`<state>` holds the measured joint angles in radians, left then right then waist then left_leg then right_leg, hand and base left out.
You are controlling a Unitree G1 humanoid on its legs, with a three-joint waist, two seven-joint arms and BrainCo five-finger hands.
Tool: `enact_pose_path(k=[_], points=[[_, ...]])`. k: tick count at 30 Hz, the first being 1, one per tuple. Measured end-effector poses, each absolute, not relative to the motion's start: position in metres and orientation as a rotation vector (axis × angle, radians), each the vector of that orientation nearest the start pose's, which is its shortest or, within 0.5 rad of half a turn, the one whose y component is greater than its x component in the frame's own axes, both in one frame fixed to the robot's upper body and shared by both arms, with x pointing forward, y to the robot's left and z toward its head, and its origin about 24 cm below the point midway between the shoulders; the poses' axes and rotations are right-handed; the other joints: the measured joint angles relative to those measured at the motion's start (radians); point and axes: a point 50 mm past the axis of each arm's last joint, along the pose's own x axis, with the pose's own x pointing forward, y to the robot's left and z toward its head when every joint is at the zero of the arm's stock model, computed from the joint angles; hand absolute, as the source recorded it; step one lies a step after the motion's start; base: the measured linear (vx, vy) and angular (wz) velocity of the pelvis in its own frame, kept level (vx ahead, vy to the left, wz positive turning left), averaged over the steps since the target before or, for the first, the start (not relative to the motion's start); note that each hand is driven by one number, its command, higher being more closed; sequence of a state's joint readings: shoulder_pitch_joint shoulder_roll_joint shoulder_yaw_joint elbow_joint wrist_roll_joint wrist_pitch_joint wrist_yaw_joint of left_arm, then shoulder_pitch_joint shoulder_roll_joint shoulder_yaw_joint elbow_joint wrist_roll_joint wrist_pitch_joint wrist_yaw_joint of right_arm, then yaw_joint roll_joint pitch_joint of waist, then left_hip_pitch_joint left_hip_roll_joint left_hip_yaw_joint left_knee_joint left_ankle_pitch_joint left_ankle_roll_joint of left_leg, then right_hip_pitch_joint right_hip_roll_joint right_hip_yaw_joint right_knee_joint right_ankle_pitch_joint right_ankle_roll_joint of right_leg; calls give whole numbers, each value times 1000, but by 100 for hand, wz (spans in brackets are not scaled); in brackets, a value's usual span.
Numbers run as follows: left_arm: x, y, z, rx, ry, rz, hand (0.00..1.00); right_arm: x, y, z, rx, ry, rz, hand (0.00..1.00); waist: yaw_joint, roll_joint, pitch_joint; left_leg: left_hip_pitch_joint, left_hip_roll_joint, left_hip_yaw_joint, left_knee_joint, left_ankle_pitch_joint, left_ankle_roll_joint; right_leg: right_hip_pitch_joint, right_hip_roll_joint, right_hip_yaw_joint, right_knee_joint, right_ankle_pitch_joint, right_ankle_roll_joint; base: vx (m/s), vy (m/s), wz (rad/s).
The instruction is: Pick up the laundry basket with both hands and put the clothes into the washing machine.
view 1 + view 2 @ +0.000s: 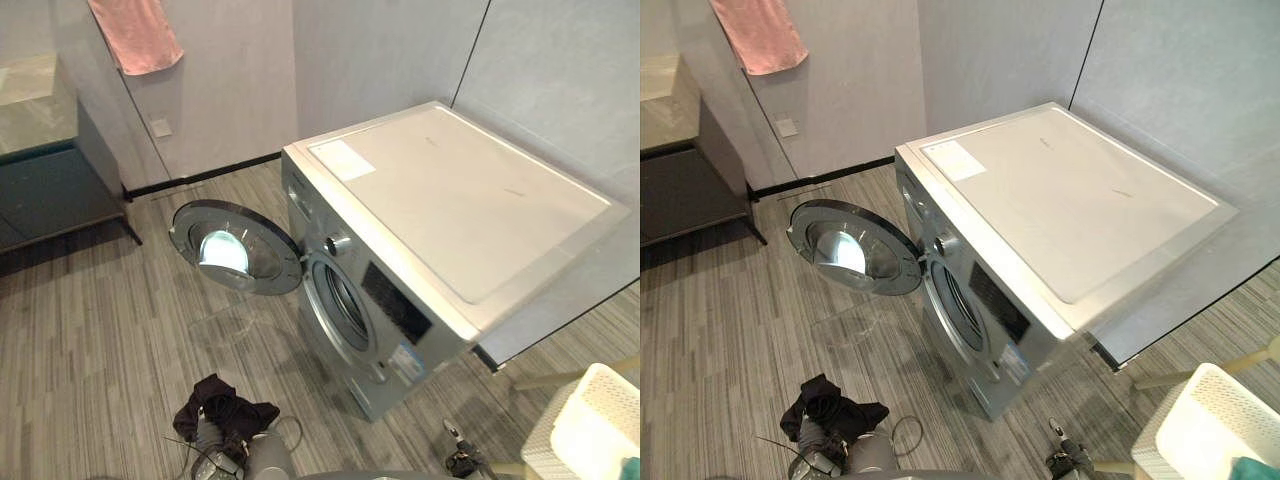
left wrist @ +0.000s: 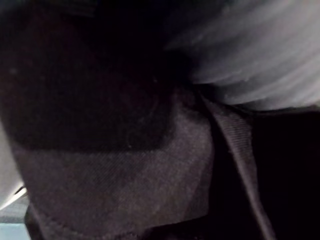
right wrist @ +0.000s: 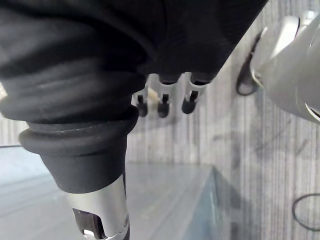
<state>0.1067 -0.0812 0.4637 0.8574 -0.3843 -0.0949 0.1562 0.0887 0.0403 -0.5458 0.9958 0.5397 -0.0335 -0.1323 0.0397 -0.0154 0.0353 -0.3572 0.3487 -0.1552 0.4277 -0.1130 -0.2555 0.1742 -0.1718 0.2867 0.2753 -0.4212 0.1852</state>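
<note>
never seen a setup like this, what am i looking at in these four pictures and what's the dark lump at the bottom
This is a two-legged humanoid robot with two arms and fingered hands. The two wide pictures come from a stereo camera on its head, looking down. The two close ones come from cameras on its wrists.

In front of it stands a washing machine with its round door swung open. The dark lump is a dark garment bunched on the left hand. That hand's wrist picture looks straight into the cloth. The right hand hangs over the striped floor with fingers relaxed, holding nothing. A white laundry basket is off to the robot's right, and a pink towel hangs on the wall.
</note>
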Motion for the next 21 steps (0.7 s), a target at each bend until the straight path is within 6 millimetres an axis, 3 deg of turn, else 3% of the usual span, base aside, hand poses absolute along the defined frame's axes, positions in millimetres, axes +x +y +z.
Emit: enact_pose_path(k=[1,2,3,5,6,7,8,11,12,13,14,15,16,19,21], points=[[111,215,-144,-491,813,786,100,67,-197,-166,760,976,-957,0,-7,-64,-11,-12,-73,49,17,-15,4,-18,-78,8,28,52,43,392,720,42],[119,214,-142,-465,807,744,100,62,-190,-169,777,1009,-957,0,-6,-82,-24,-12,-108,72,19,-16,8,-36,-103,24,37,170,42,321,569,34],[122,211,-141,-454,810,721,100,63,-189,-169,779,1010,-955,0,-3,-75,-23,-5,-114,90,22,-12,15,-40,-107,27,36,243,36,300,577,-14],[120,205,-143,-416,831,675,100,74,-189,-167,784,983,-935,0,3,-44,-17,72,-125,178,-3,36,87,-82,-122,26,61,544,-40,201,491,-66],[119,203,-143,-409,835,665,100,76,-190,-166,782,973,-929,0,3,-34,-22,100,-122,205,-22,36,92,-99,-128,14,71,614,-63,151,411,-83],[121,201,-143,-399,833,648,100,80,-192,-164,778,954,-922,0,-4,-24,-29,144,-120,263,-62,33,124,-139,-140,-24,113,637,-114,138,471,-73],[127,200,-141,-387,817,628,100,81,-192,-164,777,952,-919,0,-15,-20,-29,183,-123,342,-101,38,139,-208,-128,-87,202,530,-141,88,323,-69],[128,199,-141,-386,816,623,100,79,-191,-164,770,964,-913,0,-31,-18,-27,254,-123,431,-165,22,166,-299,-47,-157,301,359,-73,14,146,-71],[127,198,-141,-391,821,621,100,80,-191,-164,759,959,-908,0,-30,-19,-26,293,-122,482,-199,-4,178,-344,27,-183,339,270,-22,7,-16,-105],[128,196,-141,-407,818,612,100,80,-190,-165,747,966,-896,0,-31,-28,-22,320,-126,525,-217,-21,172,-372,95,-221,337,215,-12,9,-48,-104],[128,193,-142,-422,820,606,100,81,-189,-164,743,968,-890,0,-30,-29,-20,328,-128,544,-217,-22,172,-372,114,-255,314,191,-42,36,-97,-119],[124,180,-146,-466,852,604,100,80,-190,-164,739,959,-898,0,-22,-21,-24,368,-138,580,-255,-27,170,-327,126,-286,197,173,-113,53,-86,-100],[122,175,-149,-472,875,575,100,79,-191,-164,740,952,-907,0,-32,-7,-30,374,-142,585,-282,-16,153,-293,133,-283,113,172,-149,64,-50,-89],[126,169,-150,-475,889,524,100,74,-197,-164,722,945,-926,0,-66,26,-28,401,-137,527,-345,9,130,-263,179,-283,31,217,-169,72,-39,-27],[134,162,-147,-450,881,466,100,63,-197,-166,716,972,-942,0,-68,20,-21,403,-121,508,-277,8,129,-227,186,-278,10,212,-171,102,-76,-7]])
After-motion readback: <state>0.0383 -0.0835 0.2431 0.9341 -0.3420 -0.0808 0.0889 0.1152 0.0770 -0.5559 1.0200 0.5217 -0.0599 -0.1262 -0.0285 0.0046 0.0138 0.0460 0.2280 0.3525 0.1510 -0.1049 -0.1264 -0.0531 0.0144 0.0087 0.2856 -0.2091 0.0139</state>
